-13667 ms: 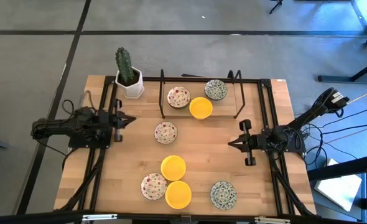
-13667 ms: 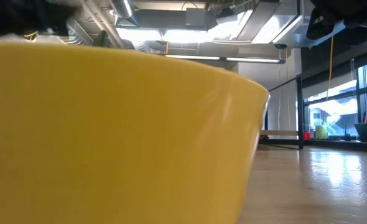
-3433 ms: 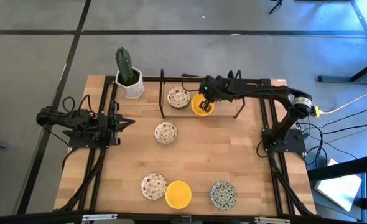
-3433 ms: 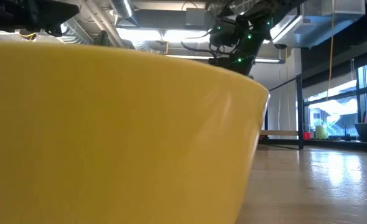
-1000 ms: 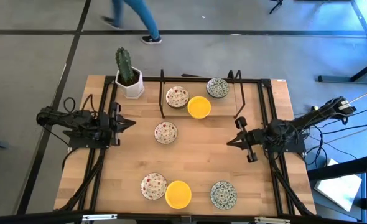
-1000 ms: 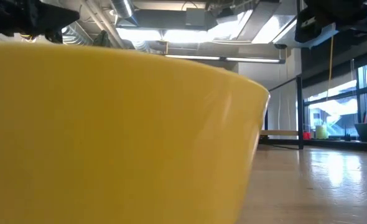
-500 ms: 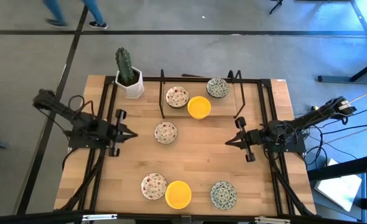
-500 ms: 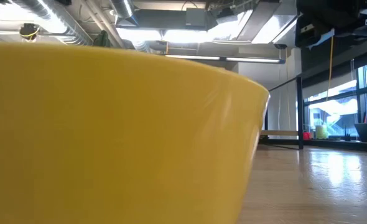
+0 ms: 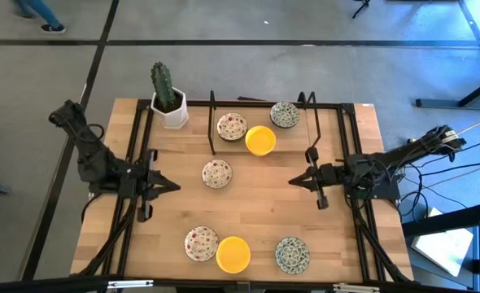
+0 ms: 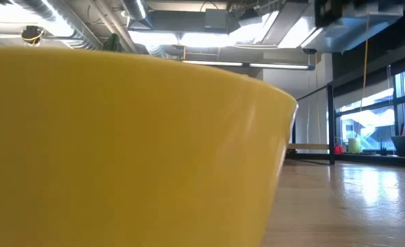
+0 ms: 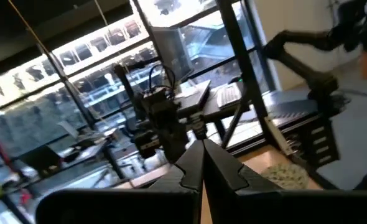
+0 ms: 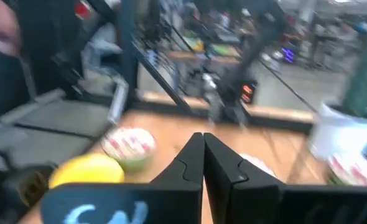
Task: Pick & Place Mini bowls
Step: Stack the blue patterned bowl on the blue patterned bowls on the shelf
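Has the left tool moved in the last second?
Yes. In the high view the left tool has slid toward the near edge, away from the cactus pot. It is shut and empty.

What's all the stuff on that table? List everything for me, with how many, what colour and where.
yellow mini bowls: two; plain bright yellow; one inside the rack at the far side, one at the near edge.
red-speckled mini bowls: three; cream with red speckles; one in the rack, one mid-table, one at the near edge.
grey-green mini bowls: two; white with grey-green pattern; one in the rack, one at the near edge.
rack: one; black wire; far middle of the table.
cactus pot: one; white square pot, green cactus; far left corner.
table: one; light wood.
person: one; only legs show, on the floor beyond the table.
left claw: dark; shut, empty, left side.
right claw: dark; shut, empty, right side.
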You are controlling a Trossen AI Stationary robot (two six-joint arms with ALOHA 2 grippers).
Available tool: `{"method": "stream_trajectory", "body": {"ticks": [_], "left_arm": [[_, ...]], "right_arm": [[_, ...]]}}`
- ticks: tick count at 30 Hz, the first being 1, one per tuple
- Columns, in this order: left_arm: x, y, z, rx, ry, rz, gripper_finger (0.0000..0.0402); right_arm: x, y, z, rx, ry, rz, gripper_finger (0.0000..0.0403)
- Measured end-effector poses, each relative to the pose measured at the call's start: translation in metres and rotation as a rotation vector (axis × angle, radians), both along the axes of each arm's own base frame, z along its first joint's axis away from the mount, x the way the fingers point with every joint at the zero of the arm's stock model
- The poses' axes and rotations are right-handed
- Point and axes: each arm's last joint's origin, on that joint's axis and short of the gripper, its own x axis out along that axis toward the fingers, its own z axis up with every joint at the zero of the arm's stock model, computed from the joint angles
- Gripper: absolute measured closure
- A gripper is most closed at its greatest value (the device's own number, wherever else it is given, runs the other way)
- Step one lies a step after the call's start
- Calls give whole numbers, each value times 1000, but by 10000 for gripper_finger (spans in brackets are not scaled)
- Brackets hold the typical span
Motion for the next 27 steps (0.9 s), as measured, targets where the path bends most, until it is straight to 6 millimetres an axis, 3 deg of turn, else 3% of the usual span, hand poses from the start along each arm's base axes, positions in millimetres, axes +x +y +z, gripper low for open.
{"method": "stream_trajectory", "body": {"ticks": [4,10,13,17,19,24,27], "left_arm": [[2,1,-12,68,40,70,398],[-6,31,-60,-12,58,96,398],[-15,45,-79,-74,-32,95,398],[-26,56,-95,-54,-212,-11,398],[-28,61,-101,-51,-253,22,398],[-24,70,-115,-62,-157,207,398],[-23,72,-116,-101,-151,234,398]], "right_arm": [[12,12,37,-3,0,100,397],[39,52,82,-133,71,182,399],[45,68,98,-202,68,210,397],[49,72,102,-224,79,226,397],[50,68,100,-223,92,246,396],[56,55,85,-226,172,242,396],[63,41,74,-208,201,188,396]]}}
